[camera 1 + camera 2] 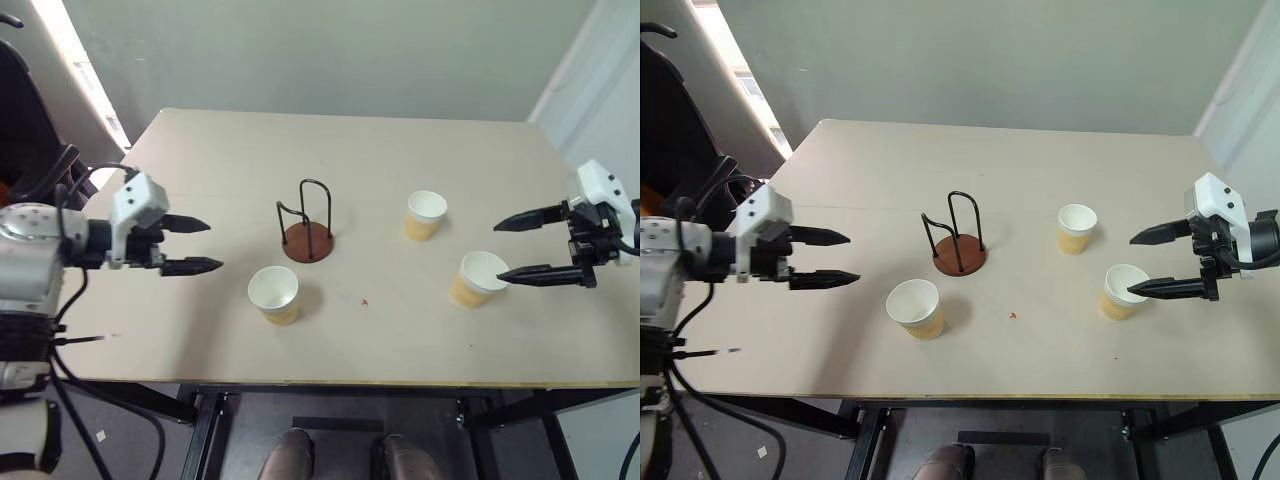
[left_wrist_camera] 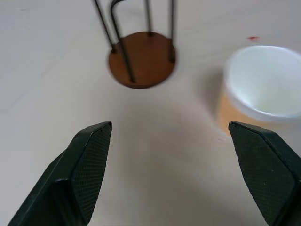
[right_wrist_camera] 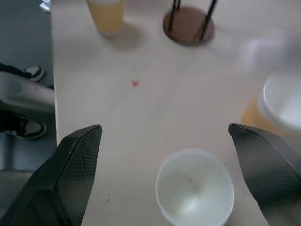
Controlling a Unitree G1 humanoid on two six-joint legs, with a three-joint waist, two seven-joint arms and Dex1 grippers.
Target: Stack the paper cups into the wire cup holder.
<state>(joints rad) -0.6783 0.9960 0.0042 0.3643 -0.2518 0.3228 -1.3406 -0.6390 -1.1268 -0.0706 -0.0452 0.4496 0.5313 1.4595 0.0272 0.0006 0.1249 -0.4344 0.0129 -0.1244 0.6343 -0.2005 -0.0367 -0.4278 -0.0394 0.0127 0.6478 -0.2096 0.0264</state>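
The wire cup holder (image 1: 307,232) stands empty near the table's middle, a reddish-brown disc with black wire loops. Three paper cups stand upright on the table: one (image 1: 274,294) in front of the holder, one (image 1: 425,215) to its right, and one (image 1: 478,278) nearer the right front. My left gripper (image 1: 200,245) hovers open to the left of the holder and the front cup, nothing between its fingers. My right gripper (image 1: 505,249) is open just right of the right front cup (image 3: 194,189), its lower fingertip (image 1: 505,274) near that cup's rim.
The beige table (image 1: 200,160) ends at a front edge just below the cups. A small red speck (image 1: 364,301) lies between the front cups. A person's shoes (image 1: 290,455) show under the front edge. Dark cables hang off the left side.
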